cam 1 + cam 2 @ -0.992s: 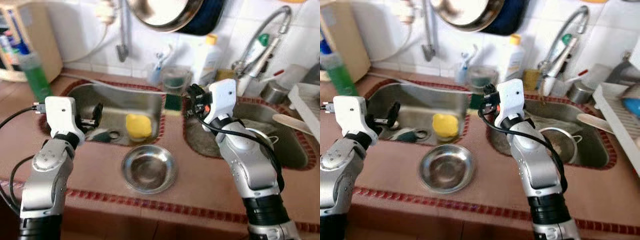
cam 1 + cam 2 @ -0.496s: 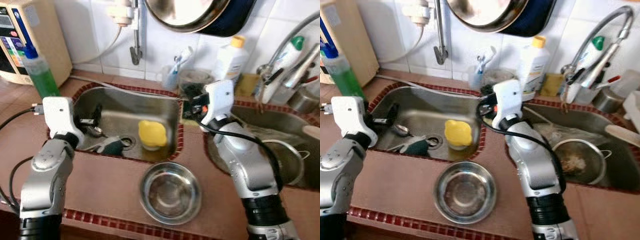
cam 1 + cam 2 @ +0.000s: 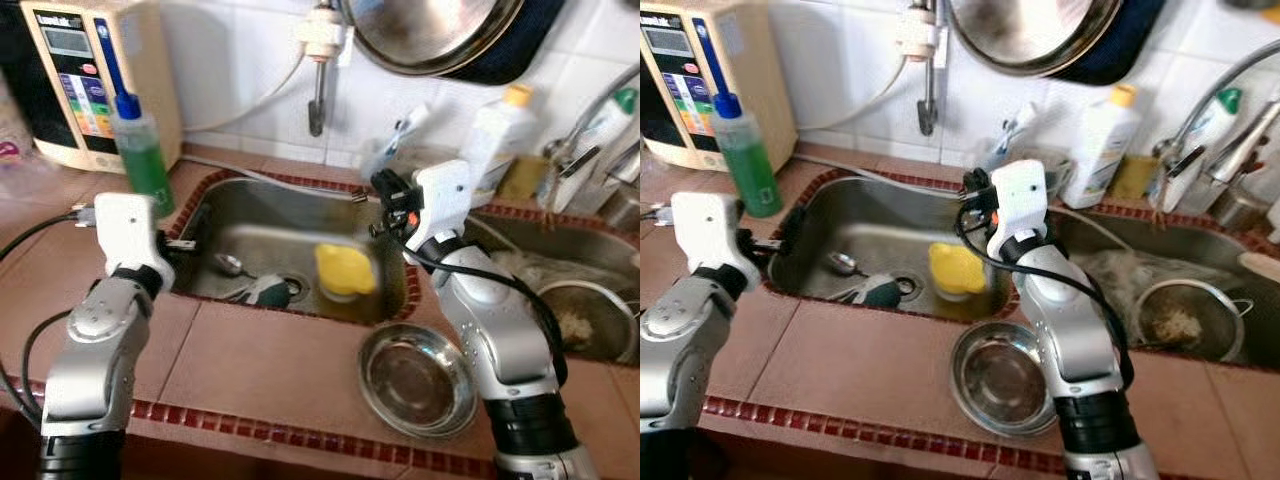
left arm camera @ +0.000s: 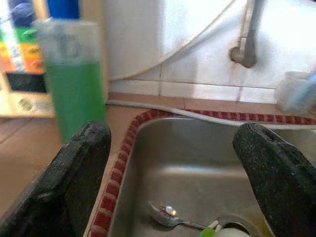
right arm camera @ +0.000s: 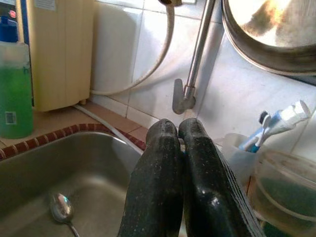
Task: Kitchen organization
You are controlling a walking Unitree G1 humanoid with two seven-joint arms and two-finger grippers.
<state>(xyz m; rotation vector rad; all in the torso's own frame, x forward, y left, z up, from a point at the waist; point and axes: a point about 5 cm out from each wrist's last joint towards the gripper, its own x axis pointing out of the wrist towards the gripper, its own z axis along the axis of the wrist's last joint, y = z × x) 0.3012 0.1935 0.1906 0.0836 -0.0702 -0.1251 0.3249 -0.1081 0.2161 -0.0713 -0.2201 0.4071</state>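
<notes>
The left sink [image 3: 265,215] holds a yellow sponge-like lump [image 3: 345,268], a spoon [image 3: 228,263] and a dark green-handled scrubber [image 3: 266,291]. A steel bowl [image 3: 417,378] sits on the brown tiled counter in front of the sink. My left gripper [image 4: 173,131] hovers open over the sink's left rim, holding nothing, with the spoon [image 4: 170,213] below it. At the sink's far right corner my right gripper [image 5: 177,126] is raised, fingers pressed shut on nothing.
A green soap bottle [image 3: 143,160] and a beige appliance [image 3: 75,80] stand at the back left. A tap [image 3: 318,70] and a hanging pan [image 3: 430,30] are on the wall. A toothbrush cup [image 5: 242,153] and a white bottle [image 3: 495,135] sit behind. The right sink holds a strainer [image 3: 1185,320].
The camera has swung to the left, so the sinks and bowl slid right in view. Both arms keep about the same pose; nothing was gripped or released.
</notes>
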